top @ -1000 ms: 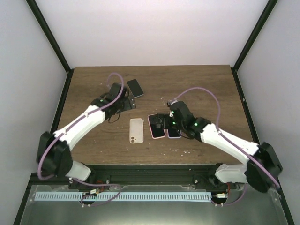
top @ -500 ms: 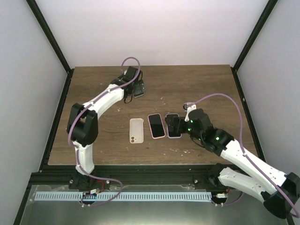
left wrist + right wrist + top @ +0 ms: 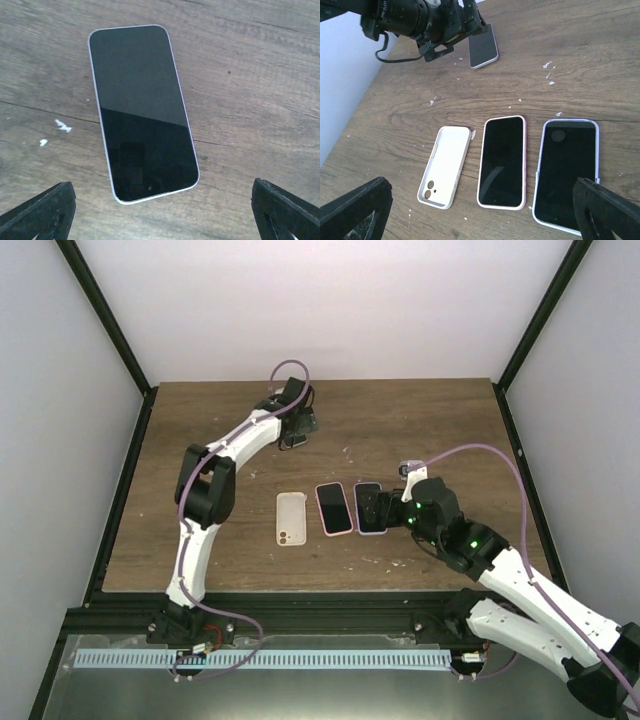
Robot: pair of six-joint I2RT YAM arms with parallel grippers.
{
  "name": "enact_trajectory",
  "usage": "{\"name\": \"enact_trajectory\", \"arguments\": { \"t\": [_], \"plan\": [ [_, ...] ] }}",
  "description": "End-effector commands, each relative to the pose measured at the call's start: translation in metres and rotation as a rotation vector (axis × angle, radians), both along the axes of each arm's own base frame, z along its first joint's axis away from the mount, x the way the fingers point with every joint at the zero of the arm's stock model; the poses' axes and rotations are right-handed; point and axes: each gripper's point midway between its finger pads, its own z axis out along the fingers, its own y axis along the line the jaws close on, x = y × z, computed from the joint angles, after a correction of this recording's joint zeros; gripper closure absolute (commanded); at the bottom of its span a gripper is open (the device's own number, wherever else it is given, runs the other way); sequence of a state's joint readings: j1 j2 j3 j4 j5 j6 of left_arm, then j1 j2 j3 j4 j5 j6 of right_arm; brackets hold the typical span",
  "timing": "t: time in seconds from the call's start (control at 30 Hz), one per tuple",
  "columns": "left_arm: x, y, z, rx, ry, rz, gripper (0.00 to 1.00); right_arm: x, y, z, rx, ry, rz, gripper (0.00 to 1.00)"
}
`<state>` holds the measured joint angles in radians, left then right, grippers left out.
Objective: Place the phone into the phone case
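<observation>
Near you, your right gripper (image 3: 388, 510) is wide open and empty at the purple-cased handset (image 3: 566, 172). The empty white phone case (image 3: 445, 166) lies further left. Far back, your left gripper (image 3: 296, 426) gapes, holding nothing, over the phone (image 3: 142, 110), which lies flat on the table (image 3: 450, 420).

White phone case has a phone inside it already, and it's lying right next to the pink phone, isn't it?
Not quite. The white phone case is empty. The right wrist view shows its bare inside and the camera holes at one end, with no phone in it. The rest is right: it lies flat on the table right next to the pink phone.
</observation>
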<state>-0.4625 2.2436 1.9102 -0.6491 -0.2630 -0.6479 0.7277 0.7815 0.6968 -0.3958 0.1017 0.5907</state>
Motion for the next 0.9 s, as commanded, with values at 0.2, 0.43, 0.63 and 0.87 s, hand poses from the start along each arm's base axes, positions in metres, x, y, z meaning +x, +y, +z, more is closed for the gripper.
{"name": "enact_trajectory", "arguments": {
  "t": [0.2,0.43,0.63,0.87],
  "plan": [
    [0.016,0.001,-0.034,-0.013,0.050,0.072,0.03,0.008,-0.006,0.021,-0.023,-0.074,-0.025,0.00],
    [0.016,0.001,-0.054,-0.045,0.090,0.059,0.03,0.009,-0.004,0.027,-0.035,-0.079,-0.013,0.00],
    [0.020,0.001,-0.069,-0.076,0.119,0.054,0.04,0.011,-0.005,0.035,-0.031,-0.104,-0.023,0.00],
    [0.032,0.011,-0.078,-0.077,0.107,0.069,0.04,0.009,-0.007,0.039,-0.022,-0.112,-0.026,0.00]
  ]
}}
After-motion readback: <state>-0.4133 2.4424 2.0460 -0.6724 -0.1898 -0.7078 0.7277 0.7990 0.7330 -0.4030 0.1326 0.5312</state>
